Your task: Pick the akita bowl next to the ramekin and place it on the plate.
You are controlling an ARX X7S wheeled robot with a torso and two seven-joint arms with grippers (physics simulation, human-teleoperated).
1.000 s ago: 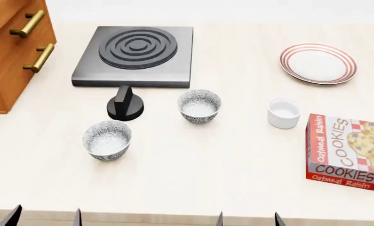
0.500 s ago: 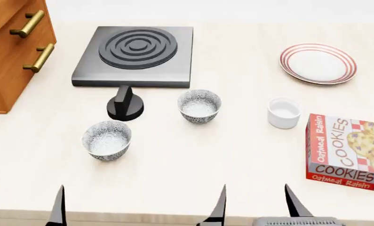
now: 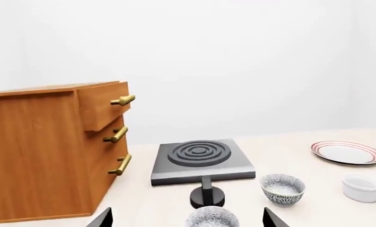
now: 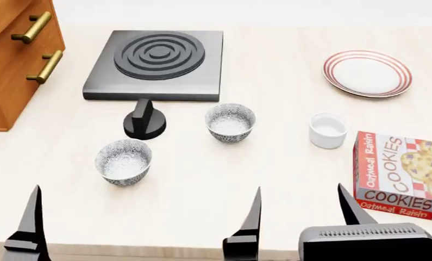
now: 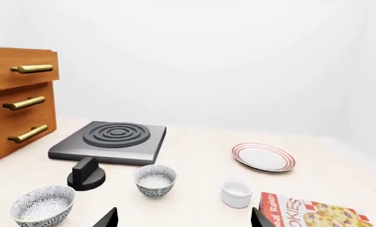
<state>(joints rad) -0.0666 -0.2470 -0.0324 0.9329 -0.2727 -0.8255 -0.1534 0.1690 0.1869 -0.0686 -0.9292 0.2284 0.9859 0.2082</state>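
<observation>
Both arms reach in low from the near edge of the counter [image 4: 288, 179], fingertips pointing away from the robot toward the far side. The right gripper [image 4: 302, 217] has its two dark fingers spread wide with nothing between them, its grey body showing behind them in the head view. Only one finger of the left gripper [image 4: 31, 223] shows in the head view; the left wrist view shows two tips set well apart, so its jaws stand wide and empty too. Neither touches anything. The akita bowl [image 4: 230, 123] stands upright near the middle of the counter, between a black knob [image 4: 144, 120] and the ramekin [image 4: 327, 130], apart from both and just in front of the hob [image 4: 156, 64]. The second bowl [image 4: 124, 161] sits nearer the left gripper. The plate [image 4: 367, 73] lies beyond the ramekin toward the far right, bare. A cookie box [image 4: 400, 175] lies beside the ramekin, ahead of the right gripper. A wooden drawer unit [image 4: 13, 60] stands at the far left.
</observation>
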